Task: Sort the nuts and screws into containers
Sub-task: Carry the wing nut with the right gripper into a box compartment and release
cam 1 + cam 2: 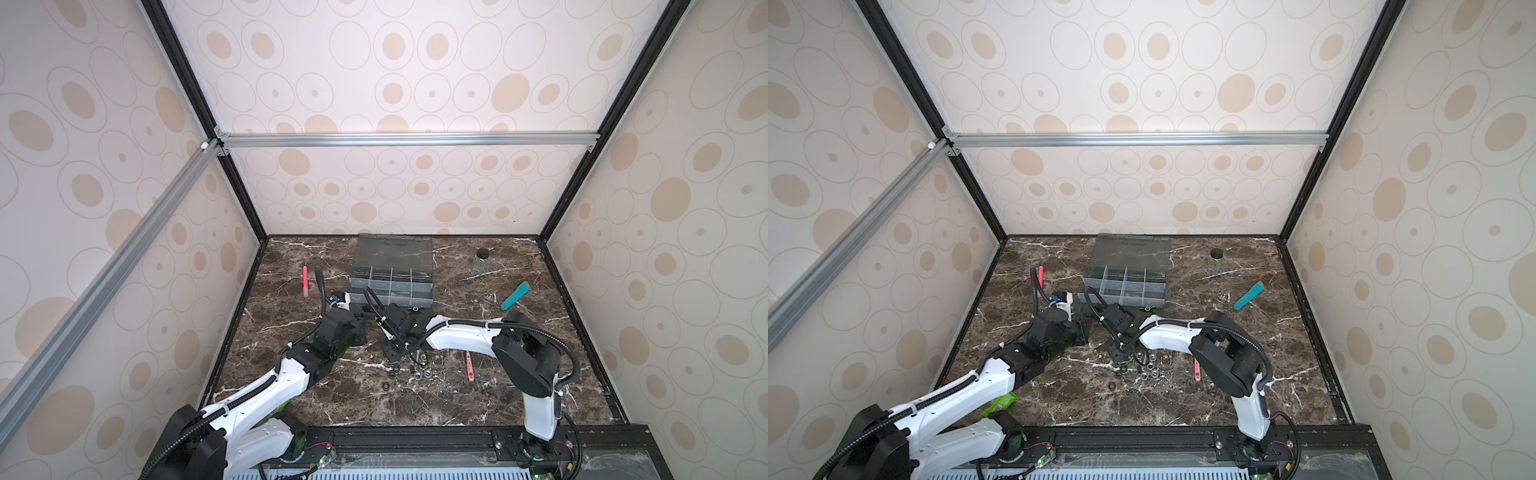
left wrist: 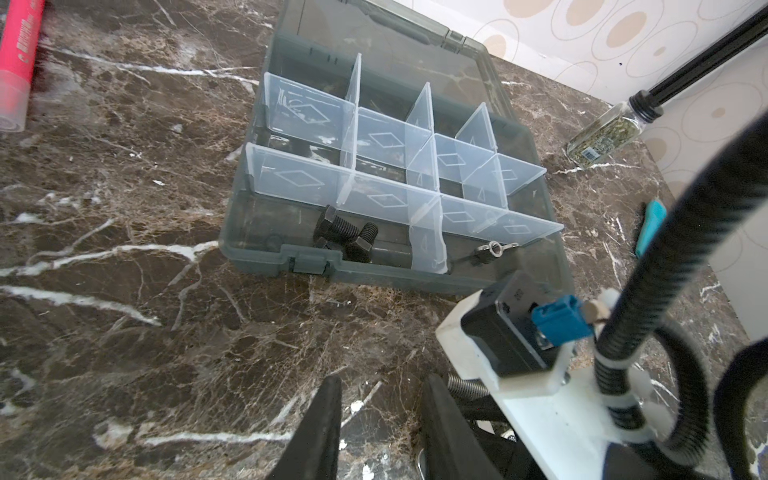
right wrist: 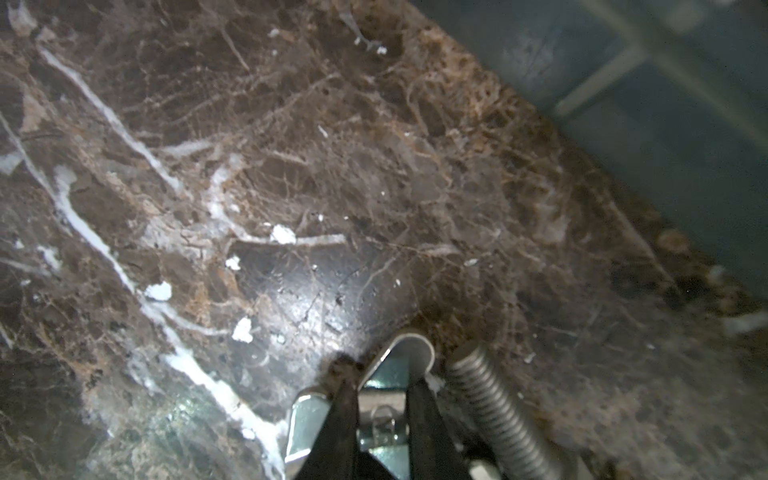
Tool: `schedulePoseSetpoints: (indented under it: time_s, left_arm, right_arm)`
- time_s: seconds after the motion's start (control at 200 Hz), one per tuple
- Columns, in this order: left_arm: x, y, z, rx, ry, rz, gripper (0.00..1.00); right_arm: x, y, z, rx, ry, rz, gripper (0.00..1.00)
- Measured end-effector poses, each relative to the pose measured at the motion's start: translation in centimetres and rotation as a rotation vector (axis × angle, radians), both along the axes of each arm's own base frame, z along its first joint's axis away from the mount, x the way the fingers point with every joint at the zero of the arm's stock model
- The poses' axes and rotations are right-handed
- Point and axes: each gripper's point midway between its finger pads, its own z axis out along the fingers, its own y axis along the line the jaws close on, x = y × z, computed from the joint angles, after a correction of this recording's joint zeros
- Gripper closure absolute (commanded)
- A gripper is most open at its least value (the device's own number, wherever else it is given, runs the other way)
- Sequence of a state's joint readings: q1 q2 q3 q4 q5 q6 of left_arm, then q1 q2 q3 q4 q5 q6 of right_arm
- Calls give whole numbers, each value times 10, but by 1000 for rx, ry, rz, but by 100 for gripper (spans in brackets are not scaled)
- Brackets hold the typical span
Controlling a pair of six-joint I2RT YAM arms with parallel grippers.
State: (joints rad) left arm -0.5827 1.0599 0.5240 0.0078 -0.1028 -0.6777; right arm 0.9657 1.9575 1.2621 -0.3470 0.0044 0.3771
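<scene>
1. Box (image 2: 266, 262): at the middle of the table's (image 1: 457, 407) far edge. Lid (image 1: 392, 251) is open and leans back. Most cells look bare.
2. Already sorted:
   - Two black bolts (image 2: 345, 237) lie flat in the near row, in the cell toward the left table edge, shafts at an angle to each other.
   - One wing nut (image 2: 496, 249) lies flat in the near row's right cell, wings spread roughly along the box's near wall.
3. Left to sort: pile (image 1: 415, 372) of silver and black nuts and screws, loose at the table's middle between the box and the near edge. Judged: the task is early and most pieces are unsorted.
4. Right gripper (image 3: 380, 374): pointed down at the pile's far-left fringe. Jaws are clenched on a silver nut (image 3: 409, 345), seemingly winged, with one rounded wing showing beyond the fingertips. Whether it is clear of the table cannot be told.
5. Screw (image 3: 494, 399): silver, flat on the table just beside the right jaws. Its long axis runs nearly parallel to them, threaded tip away from the wrist, head out of view.
6. Left gripper (image 2: 382, 380): near the box's near-left corner, over bare table. Jaws are released, with a gap between them and nothing held.
</scene>
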Motion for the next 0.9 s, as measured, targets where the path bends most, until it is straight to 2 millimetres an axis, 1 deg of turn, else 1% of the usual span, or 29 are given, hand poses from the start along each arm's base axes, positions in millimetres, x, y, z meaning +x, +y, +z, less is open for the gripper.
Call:
schedulePoseSetpoints:
  time_s: [0.455,0.58,0.685,0.76,0.835,0.9]
  left_arm:
    - [-2,3,-1,-5,-1,7,66]
    - [-3,4,3,-15,-12,9,66]
    - [-3,4,6,-22,-22,9,66]
    - [-5,5,6,-26,-23,12,66]
    - [-7,7,3,-28,-18,14,66]
    - [-8,7,1,-28,-14,15,66]
  right_arm:
    - [1,5,3,25,-2,-1,81]
    - [4,4,8,31,-13,1,81]
    - [10,3,23,62,-32,5,81]
    - [21,1,40,95,-57,-1,81]
    - [40,-2,61,123,-98,-13,81]
    - [60,-3,80,151,-142,-25,81]
